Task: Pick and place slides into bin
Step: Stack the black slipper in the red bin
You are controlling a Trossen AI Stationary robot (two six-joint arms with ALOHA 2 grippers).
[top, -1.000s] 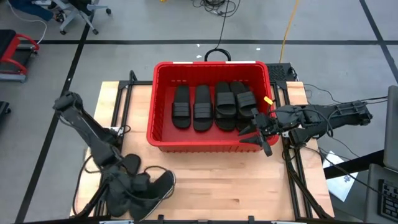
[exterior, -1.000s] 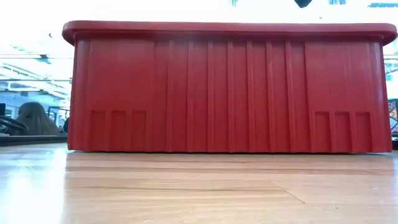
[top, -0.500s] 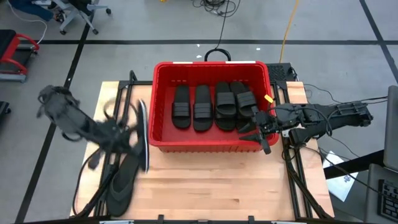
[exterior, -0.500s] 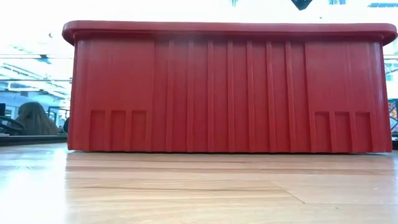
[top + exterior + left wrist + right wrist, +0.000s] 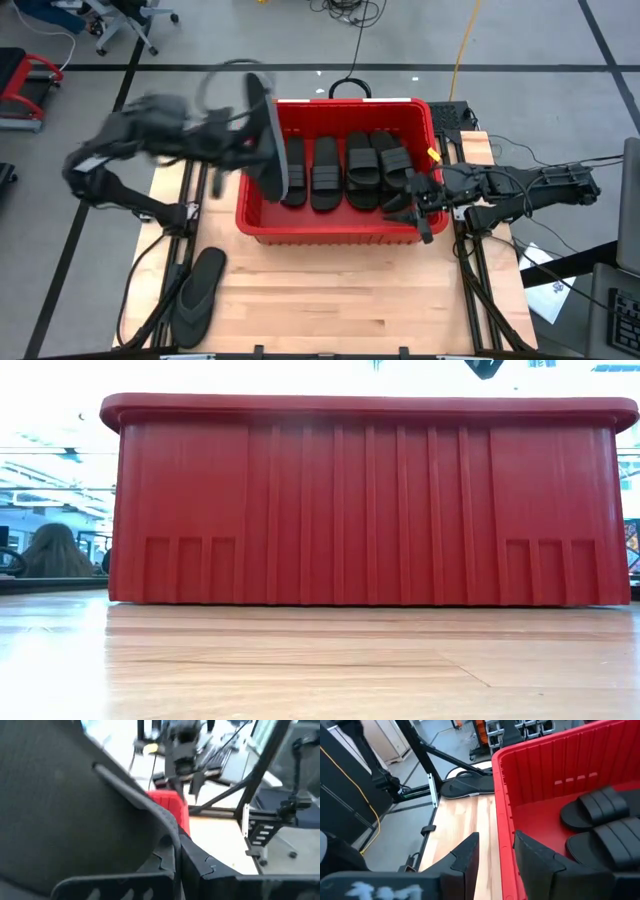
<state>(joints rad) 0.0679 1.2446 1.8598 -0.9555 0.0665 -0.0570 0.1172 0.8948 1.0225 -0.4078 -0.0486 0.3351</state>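
Left end effector [image 5: 248, 148] raised over bin [image 5: 262, 228] left rim, clamping flip-flop [image 5: 270, 135] on edge; right end effector [image 5: 418, 207] parted, empty

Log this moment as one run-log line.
left gripper: shut on long dark grey flip-flop over red plastic bin | right gripper: open, at bin rim | second flip-flop: on table

You have a light wooden desk [image 5: 340, 290] carrying the red bin [image 5: 330, 228], which sits against the far edge, about midway along it. A dark grey flip-flop [image 5: 197, 297] lies flat on the desk near the front left corner, well apart from the bin.
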